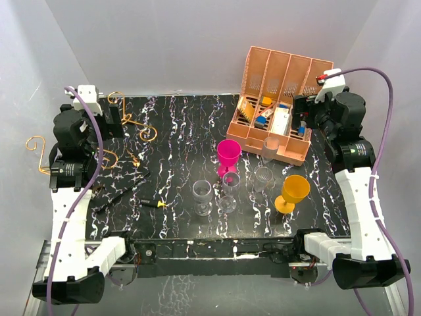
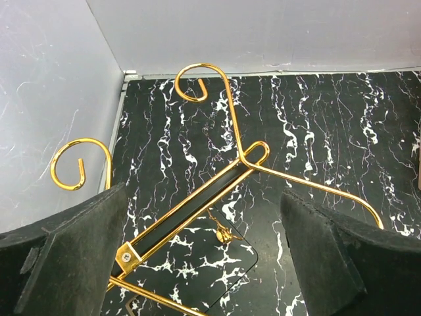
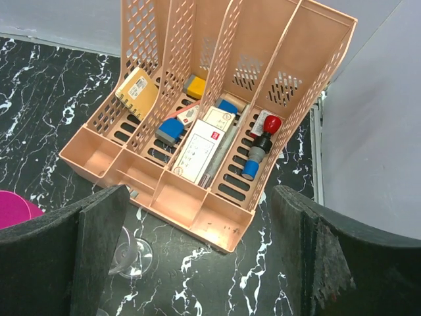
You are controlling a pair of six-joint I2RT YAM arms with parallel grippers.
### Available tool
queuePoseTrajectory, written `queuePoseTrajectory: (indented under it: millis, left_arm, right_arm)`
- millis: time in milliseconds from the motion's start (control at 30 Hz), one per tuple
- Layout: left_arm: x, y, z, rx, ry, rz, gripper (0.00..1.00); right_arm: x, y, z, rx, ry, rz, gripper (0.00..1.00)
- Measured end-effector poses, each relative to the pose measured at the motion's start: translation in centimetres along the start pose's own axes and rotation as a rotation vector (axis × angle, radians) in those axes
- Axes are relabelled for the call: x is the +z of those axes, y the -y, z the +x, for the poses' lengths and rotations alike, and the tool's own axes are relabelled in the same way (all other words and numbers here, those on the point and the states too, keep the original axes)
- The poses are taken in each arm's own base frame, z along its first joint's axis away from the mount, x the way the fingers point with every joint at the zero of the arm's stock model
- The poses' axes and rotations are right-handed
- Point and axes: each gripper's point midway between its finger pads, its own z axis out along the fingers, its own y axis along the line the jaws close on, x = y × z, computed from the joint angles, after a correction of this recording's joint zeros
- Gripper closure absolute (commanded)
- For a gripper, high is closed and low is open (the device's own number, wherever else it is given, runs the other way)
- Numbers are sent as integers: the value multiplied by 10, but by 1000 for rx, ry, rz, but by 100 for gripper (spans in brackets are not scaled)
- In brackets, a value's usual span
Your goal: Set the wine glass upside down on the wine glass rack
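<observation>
The gold wire wine glass rack stands at the table's left, its scroll arms spread out; the left wrist view shows its arms above its small black base. Several clear wine glasses stand upright mid-table, one of them at the front left, with a magenta glass and an orange glass. My left gripper is open and empty, over the rack. My right gripper is open and empty at the organiser's near right corner, a clear glass foot by its left finger.
A salmon-pink file organiser holding stationery stands at the back right. Dark pen-like tools and a small yellow-tipped item lie front left. White walls close in the table on three sides.
</observation>
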Motion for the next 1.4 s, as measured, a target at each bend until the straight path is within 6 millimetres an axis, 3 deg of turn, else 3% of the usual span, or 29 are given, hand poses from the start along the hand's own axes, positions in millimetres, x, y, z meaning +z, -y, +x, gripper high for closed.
queuePoseTrajectory:
  millis: [800, 1200, 1400]
  left_arm:
    - [5, 11, -6, 82, 39, 77, 3]
    - [12, 12, 7, 271, -144, 170, 3]
    - [24, 6, 34, 376, -295, 211, 4]
  right_arm:
    - [-4, 4, -8, -70, 37, 24, 2]
    - [8, -1, -1, -82, 12, -7, 2]
    - [10, -4, 0, -84, 8, -22, 1]
